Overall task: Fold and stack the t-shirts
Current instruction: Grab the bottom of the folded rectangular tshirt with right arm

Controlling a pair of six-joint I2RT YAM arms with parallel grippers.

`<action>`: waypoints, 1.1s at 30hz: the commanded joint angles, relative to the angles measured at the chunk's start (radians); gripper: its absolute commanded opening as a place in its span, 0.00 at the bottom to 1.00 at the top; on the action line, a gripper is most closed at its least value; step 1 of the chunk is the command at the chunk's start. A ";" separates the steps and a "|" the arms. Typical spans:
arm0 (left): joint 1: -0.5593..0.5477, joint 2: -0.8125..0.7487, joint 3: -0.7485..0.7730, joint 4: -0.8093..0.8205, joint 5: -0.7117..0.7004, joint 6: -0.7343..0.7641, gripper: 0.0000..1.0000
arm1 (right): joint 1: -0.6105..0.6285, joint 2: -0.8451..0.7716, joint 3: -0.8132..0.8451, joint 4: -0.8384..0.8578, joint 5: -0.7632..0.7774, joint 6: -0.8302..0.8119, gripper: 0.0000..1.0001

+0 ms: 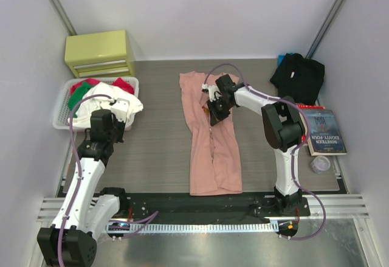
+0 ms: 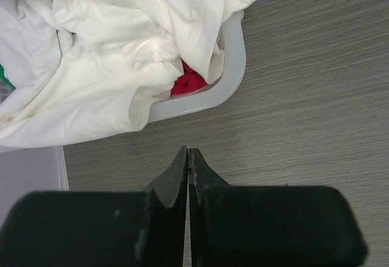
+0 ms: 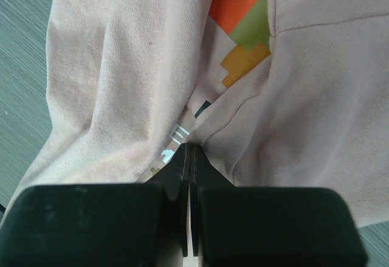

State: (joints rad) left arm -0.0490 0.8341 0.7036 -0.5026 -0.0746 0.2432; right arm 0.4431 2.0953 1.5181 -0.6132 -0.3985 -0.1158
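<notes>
A salmon-pink t-shirt point(image 1: 209, 151) lies in a long, rumpled strip down the middle of the table, its pixel print point(image 3: 240, 17) partly tucked between folds. My right gripper point(image 1: 214, 116) point(image 3: 189, 146) presses down on the upper part of the shirt, shut, with cloth creases running into its tips. A black t-shirt point(image 1: 298, 77) lies bunched at the far right corner. My left gripper point(image 1: 115, 132) point(image 2: 188, 150) hovers shut and holding nothing above bare table, just in front of the basket's corner.
A white basket point(image 1: 61, 112) point(image 2: 234, 66) at the left holds white cloth point(image 2: 109, 48) spilling over its rim, with red cloth point(image 2: 187, 81) and green pieces under it. Behind it stands a yellow drawer box point(image 1: 100, 53). A book point(image 1: 325, 132) and a small clear lid point(image 1: 320, 163) lie at the right edge.
</notes>
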 commanded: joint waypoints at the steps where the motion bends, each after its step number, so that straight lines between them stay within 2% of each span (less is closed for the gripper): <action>1: 0.008 -0.006 0.002 0.021 0.012 0.004 0.00 | 0.008 -0.040 0.025 0.012 -0.017 0.007 0.01; 18: 0.008 -0.021 -0.013 0.018 -0.011 0.018 0.00 | 0.085 0.011 0.080 -0.013 -0.050 0.002 0.01; 21: 0.008 -0.027 -0.013 0.016 -0.014 0.019 0.00 | 0.079 -0.024 0.064 -0.014 -0.005 -0.010 0.01; 33: 0.008 -0.024 -0.032 0.027 -0.008 0.021 0.00 | 0.014 -0.158 -0.004 -0.011 0.003 -0.024 0.01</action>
State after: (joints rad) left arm -0.0490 0.8219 0.6796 -0.5045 -0.0784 0.2478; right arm 0.4625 2.0327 1.5284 -0.6243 -0.4076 -0.1204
